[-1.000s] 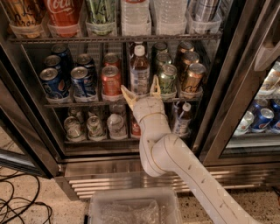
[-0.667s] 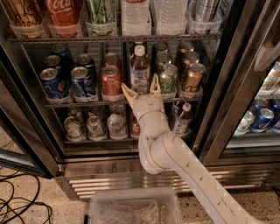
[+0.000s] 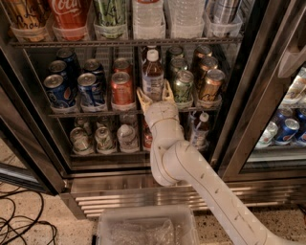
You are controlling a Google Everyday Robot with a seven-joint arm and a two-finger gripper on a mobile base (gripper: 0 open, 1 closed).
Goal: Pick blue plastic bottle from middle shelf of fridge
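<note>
One white robot arm (image 3: 201, 177) rises from the lower right of the view towards the open fridge (image 3: 239, 124), a stainless-steel drinks cooler with a dark interior; its gripper (image 3: 154, 88) is at the front edge of the middle shelf (image 3: 91, 114), near the centre of the rack; the two pale fingers (image 3: 143, 99) are spread apart, one on each side of the lower part of the blue plastic bottle (image 3: 153, 75), and whether they touch it cannot be told; the bottle stands upright at the front of its lane on the middle shelf, with a white cap, a dark drink and a pale label, and it is taller than the cans around it; just to its left is a red can (image 3: 122, 89), and further left are two rows of blue cans (image 3: 60, 91); just to its right is a row of green cans (image 3: 183, 85), then a row of gold-brown cans (image 3: 210, 84); the rack above holds larger bottles, among them a red cola bottle (image 3: 71, 14) and clear water bottles (image 3: 149, 16); the rack below holds more cans (image 3: 95, 139) and a smaller white-capped bottle (image 3: 201, 129), partly behind the arm; on the floor in front sits a clear plastic bin (image 3: 107, 217), with dark cables (image 3: 21, 225) lying to its left.
</note>
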